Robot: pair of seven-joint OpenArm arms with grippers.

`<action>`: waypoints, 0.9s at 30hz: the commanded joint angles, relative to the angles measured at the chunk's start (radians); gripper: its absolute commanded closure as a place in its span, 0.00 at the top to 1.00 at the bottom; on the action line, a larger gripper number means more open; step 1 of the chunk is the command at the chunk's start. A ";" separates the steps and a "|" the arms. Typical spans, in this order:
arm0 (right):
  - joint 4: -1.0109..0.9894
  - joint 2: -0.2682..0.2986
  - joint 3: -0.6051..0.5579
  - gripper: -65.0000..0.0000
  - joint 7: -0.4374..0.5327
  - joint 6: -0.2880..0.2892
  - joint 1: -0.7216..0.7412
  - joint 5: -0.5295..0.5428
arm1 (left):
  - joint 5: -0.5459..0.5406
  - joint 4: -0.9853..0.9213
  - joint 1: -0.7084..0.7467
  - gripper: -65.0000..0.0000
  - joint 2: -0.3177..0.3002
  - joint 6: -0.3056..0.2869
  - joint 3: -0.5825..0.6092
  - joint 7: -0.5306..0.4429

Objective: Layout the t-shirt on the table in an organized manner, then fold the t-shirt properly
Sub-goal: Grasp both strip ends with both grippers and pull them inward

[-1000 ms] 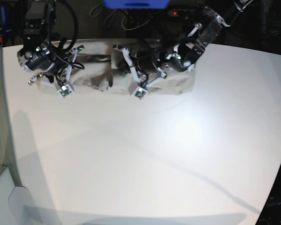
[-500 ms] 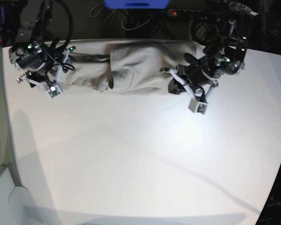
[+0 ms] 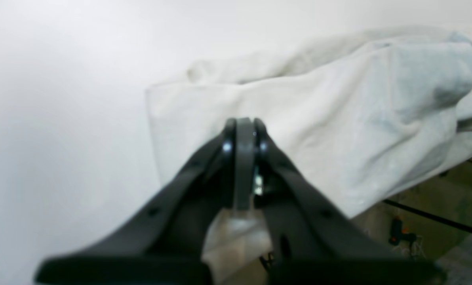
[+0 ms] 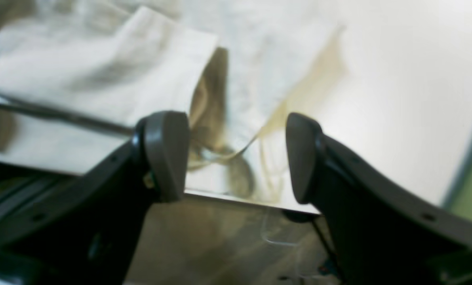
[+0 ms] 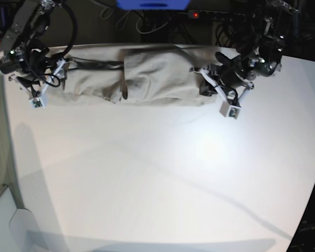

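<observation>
The left end effector has its jaws pressed tightly together, the two fingertips meeting with no gap between them. In the left wrist view the t-shirt lies just beyond the tips, and a bit of pale cloth shows below and between the fingers (whether that cloth is actually pinched I cannot tell, the view is blurred there). In the base view this end effector sits at the shirt's right-hand end, touching or just over the fabric edge.

The right end effector stands spread wide, its two rounded fingertips well apart, with nothing held between them. Ahead of the gap lies a folded, creased part of the shirt with a dark crease running away from the tips; to the side of the right-hand fingertip is bare white worktop. In the base view this end effector is at the opposite end of the shirt, beside the cloth's edge (contact cannot be told from there).

The t-shirt lies stretched in a long band between the two end effectors, along the far edge of the worktop, rumpled and partly doubled over near its middle
</observation>
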 commanded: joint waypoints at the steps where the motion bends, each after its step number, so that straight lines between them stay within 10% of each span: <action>1: -0.001 0.004 0.002 0.61 0.013 0.003 0.007 0.037 | -0.012 0.021 -0.009 0.00 -0.007 -0.004 -0.005 -0.009; 27: -0.205 0.033 0.107 0.61 0.017 0.003 0.093 0.080 | -0.012 0.029 0.017 0.00 -0.021 -0.004 -0.034 -0.008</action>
